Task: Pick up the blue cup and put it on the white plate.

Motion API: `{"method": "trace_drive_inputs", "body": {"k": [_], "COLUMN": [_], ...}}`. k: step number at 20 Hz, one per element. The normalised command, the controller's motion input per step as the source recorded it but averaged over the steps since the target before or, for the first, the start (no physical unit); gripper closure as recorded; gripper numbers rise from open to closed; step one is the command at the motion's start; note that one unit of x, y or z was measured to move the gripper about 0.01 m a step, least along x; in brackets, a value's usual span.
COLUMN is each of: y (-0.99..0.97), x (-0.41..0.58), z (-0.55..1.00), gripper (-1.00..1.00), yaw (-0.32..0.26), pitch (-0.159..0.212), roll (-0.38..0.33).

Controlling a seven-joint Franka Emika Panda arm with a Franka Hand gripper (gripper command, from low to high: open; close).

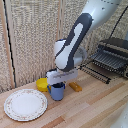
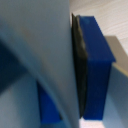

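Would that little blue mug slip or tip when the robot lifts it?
The blue mug looks glossy, so probably slippery. It seems rigid, likely breakable if dropped. The gripper sits at its rim, so it might tilt when lifted.

One blue cup [image 1: 57, 92], one white plate [image 1: 25, 104], one yellow bowl [image 1: 42, 84], one wire rack [image 1: 111, 58].

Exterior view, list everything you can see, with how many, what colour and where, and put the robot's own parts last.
Mug: one, blue, on the table right of the plate in the exterior view, under the gripper.
Plate: one, white with patterned rim, at the exterior view's left.
Bowl: one, yellow, behind the mug.
Orange object: one, behind the mug to the right; too small to identify.
Rack: one, dark wire, at the far right.
Table: one, light wood.
Arm: one, white.
Gripper: one, white with blue fingers, at the mug's rim.
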Motion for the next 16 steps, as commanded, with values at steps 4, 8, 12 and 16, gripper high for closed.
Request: {"method": "trace_drive_inputs", "body": {"k": [4, 8, 12, 16], "y": [0.0, 0.0, 0.11, 0.3], "x": [0.074, 0.292, 0.429, 0.614], "z": [0.68, 0.83, 0.68, 0.38], "gripper": [1.0, 1.0, 1.0, 1.0], "yaw": [0.035, 0.023, 0.006, 0.022], "pitch": [0.057, 0.084, 0.064, 0.07], "roll": [0.067, 0.058, 0.047, 0.027]}}
